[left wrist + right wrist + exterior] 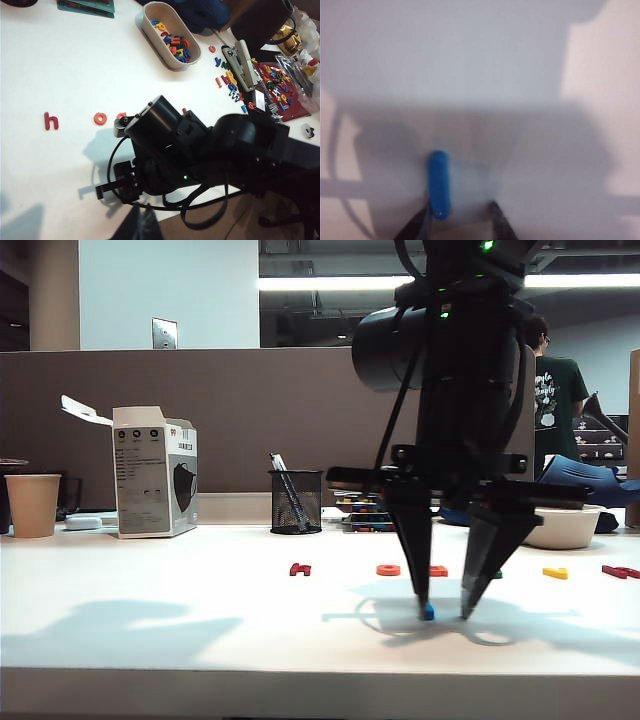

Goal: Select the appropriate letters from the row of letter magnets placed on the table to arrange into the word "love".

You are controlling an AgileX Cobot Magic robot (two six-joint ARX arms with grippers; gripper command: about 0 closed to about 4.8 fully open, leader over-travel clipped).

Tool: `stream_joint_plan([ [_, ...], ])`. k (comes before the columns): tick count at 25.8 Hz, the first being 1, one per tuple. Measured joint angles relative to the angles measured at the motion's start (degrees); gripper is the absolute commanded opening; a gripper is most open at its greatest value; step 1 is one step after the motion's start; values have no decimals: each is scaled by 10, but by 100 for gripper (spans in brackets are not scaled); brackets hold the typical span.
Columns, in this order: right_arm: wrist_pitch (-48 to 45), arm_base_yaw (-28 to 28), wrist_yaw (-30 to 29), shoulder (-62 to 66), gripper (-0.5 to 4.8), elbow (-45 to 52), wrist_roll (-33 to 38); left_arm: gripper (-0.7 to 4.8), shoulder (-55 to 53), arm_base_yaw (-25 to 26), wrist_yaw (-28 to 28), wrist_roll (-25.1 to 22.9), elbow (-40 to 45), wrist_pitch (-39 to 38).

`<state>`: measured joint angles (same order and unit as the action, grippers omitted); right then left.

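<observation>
Blue bar letter (439,184) on bench (150,625), released between parted right gripper (445,612) fingers; lift straight. Left gripper unseen.

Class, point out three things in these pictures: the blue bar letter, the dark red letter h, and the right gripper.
blue bar letter (439,184): right wrist view, middle of the bar.
dark red letter h (51,121): left wrist view, on its stem.
right gripper (445,612): exterior view, midway between its fingertips.

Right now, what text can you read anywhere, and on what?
"h": dark red magnet on the table.
"o": orange-red magnet beside it.
White box print: too small.
Bystander's shirt: blurred.
Right hand open at the blue bar; left hand state unclear.
</observation>
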<state>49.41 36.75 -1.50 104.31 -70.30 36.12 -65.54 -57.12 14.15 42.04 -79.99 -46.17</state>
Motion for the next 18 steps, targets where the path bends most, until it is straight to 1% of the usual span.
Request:
stream_joint_plan([
  [2,30,-2,8,4,154,-38,-15,-4,0,0,0,0,0,-1],
  [6,33,-6,38,-1,154,-133,-50,-4,0,0,0,0,0,-3],
  [9,-22,-24,40,1,154,-141,-66,-4,0,0,0,0,0,-4],
  [12,-63,-44,42,23,154,-143,-67,-4,0,0,0,0,0,-9],
  [14,-69,-52,30,41,154,-151,-72,-4,0,0,0,0,0,-10],
  [18,-71,-55,26,77,154,-180,-85,-4,0,0,0,0,0,-10],
])
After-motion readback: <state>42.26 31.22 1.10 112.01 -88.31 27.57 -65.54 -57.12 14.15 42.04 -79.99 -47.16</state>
